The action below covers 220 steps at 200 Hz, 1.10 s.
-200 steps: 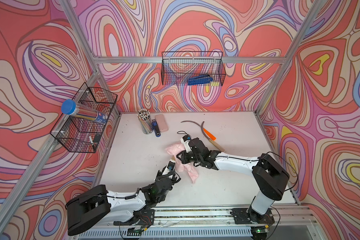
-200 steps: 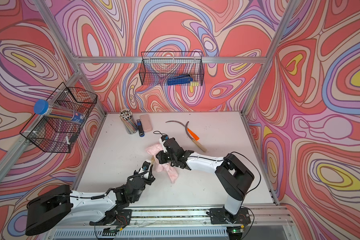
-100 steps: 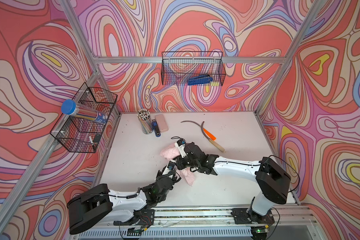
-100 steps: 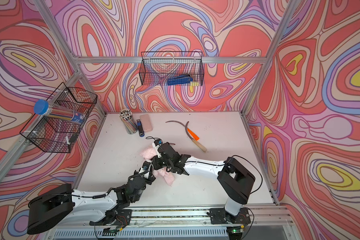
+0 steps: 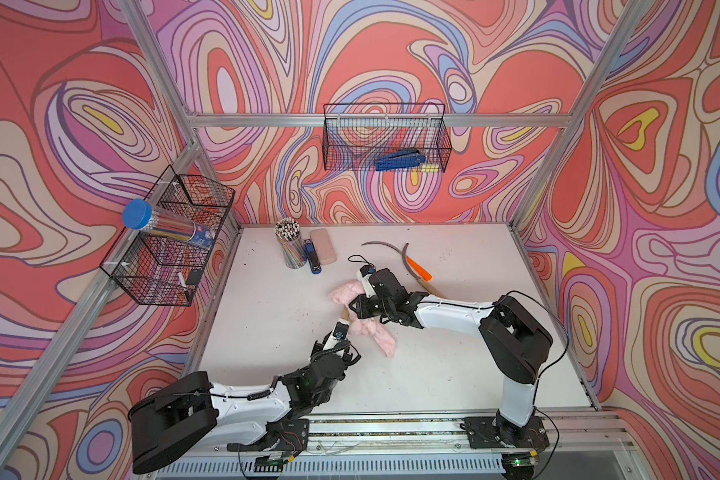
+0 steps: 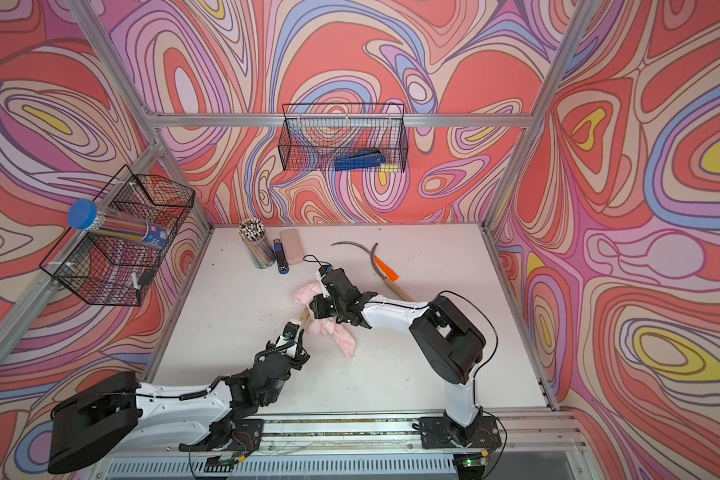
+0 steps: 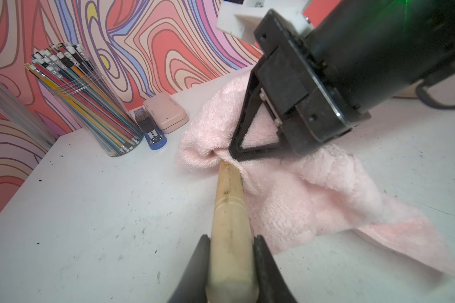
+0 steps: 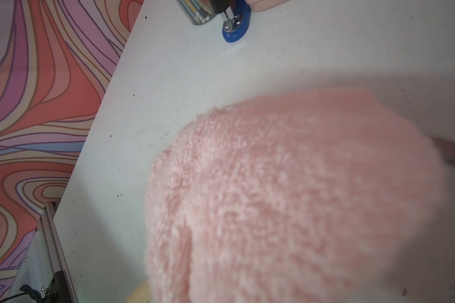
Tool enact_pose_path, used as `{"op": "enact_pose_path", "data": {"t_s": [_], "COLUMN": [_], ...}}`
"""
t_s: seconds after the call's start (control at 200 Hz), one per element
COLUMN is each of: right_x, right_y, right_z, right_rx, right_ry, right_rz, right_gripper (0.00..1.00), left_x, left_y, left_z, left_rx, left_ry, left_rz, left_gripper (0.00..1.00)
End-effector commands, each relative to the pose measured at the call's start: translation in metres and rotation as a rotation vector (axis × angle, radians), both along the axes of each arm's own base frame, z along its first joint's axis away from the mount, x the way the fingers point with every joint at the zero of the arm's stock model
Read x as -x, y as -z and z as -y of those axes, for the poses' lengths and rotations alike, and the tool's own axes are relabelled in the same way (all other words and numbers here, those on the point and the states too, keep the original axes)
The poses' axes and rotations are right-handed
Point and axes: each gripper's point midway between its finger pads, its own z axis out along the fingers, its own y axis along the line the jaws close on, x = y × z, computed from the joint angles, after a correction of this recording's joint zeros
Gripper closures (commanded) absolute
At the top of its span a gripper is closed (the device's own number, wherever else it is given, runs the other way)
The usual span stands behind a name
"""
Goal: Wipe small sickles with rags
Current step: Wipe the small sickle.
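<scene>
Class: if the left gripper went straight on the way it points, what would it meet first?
Probably the pink rag, draped over the sickle handle it grips; the right gripper sits just behind.

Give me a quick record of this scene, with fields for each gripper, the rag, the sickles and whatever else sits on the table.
left gripper: shut on the wooden handle of the held sickle
right gripper: shut on the rag, pinching it just past that handle's end
rag: pink, fluffy, draped over the blade, which is hidden
other sickles: orange-handled sickle and wooden-handled sickle, lying at the back of the table, untouched
also on table: pencil cup, blue stapler, pink case
</scene>
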Motion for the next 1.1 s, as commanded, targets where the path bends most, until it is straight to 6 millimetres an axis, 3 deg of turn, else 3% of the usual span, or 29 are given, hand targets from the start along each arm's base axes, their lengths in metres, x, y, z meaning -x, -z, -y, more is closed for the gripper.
{"op": "enact_pose_path", "data": {"t_s": [0.0, 0.25, 0.355, 0.411, 0.576, 0.691, 0.961, 1.096], "right_x": [0.013, 0.074, 0.085, 0.087, 0.078, 0.06, 0.001, -0.015], "right_y": [0.008, -0.03, -0.041, -0.037, -0.019, 0.0, 0.044, 0.051], "right_z": [-0.012, -0.047, -0.048, -0.045, -0.041, -0.034, 0.015, 0.032], "right_rx": [0.021, -0.046, -0.081, -0.08, -0.032, -0.001, 0.067, 0.09], "right_ry": [-0.05, -0.175, -0.187, -0.185, -0.149, -0.104, 0.056, 0.112], "right_rz": [-0.03, 0.04, 0.054, 0.05, 0.042, 0.014, -0.06, -0.065], "right_gripper": [1.0, 1.0, 1.0, 1.0, 1.0, 1.0, 1.0, 1.0], "left_x": [-0.001, -0.002, -0.001, -0.001, 0.0, 0.0, 0.001, 0.002], "left_y": [-0.02, -0.02, -0.019, -0.02, -0.021, -0.022, -0.022, -0.023], "left_z": [0.012, 0.011, 0.011, 0.01, 0.01, 0.01, 0.008, 0.006], "left_rx": [0.086, 0.08, 0.079, 0.082, 0.095, 0.095, 0.098, 0.102], "left_ry": [0.034, 0.029, 0.031, 0.03, 0.038, 0.038, 0.034, 0.033], "left_rz": [0.04, 0.044, 0.042, 0.042, 0.042, 0.042, 0.042, 0.043], "left_gripper": [1.0, 1.0, 1.0, 1.0, 1.0, 1.0, 1.0, 1.0]}}
